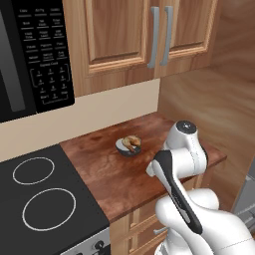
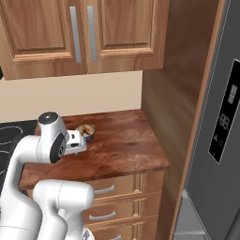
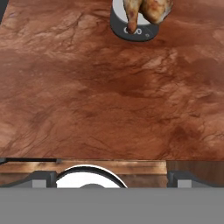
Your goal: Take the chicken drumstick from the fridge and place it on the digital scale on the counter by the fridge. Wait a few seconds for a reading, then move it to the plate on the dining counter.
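The golden-brown chicken drumstick lies on the digital scale, a small pale disc on a dark base. The scale stands toward the back of the narrow reddish-brown counter. My gripper hovers over the counter's front edge, well short of the scale. Its fingertips stand wide apart, open, with nothing between them. The grey fridge rises to the right of the counter, beyond a wooden side panel.
A black cooktop adjoins the counter on the left, under a black microwave. Wooden wall cabinets hang above. Light wooden drawers sit below the counter. A tall wood panel walls off its right end.
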Robot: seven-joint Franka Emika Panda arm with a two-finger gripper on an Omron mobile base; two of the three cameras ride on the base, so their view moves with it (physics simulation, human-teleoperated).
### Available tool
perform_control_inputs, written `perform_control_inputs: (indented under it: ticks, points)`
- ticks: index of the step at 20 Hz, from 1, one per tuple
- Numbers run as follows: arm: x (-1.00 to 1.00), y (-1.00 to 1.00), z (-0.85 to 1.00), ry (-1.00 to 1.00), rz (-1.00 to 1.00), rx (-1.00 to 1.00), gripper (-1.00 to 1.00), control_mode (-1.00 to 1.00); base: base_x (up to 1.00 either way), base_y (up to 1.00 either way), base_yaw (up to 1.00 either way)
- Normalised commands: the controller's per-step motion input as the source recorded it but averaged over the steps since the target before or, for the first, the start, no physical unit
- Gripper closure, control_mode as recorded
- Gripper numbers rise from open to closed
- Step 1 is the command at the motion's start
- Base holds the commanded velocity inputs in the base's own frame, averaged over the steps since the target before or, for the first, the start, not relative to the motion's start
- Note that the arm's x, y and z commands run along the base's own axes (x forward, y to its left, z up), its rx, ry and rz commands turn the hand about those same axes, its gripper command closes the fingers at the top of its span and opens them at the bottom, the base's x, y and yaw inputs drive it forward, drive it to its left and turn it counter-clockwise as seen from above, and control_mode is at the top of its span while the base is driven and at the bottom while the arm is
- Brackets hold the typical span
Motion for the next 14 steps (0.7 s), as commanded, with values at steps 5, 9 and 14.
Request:
perform_control_inputs:
  ticks: [5, 9, 14]
  points:
    - [0.0, 0.0, 0.0, 0.0, 0.0, 0.0, -1.0, -1.0, 0.0, 0.0, 0.0]
    - [0.0, 0.0, 0.0, 0.0, 0.0, 0.0, -1.0, -1.0, 0.0, 0.0, 0.0]
    - [0.0, 0.0, 0.0, 0.0, 0.0, 0.0, -1.0, -1.0, 0.0, 0.0, 0.0]
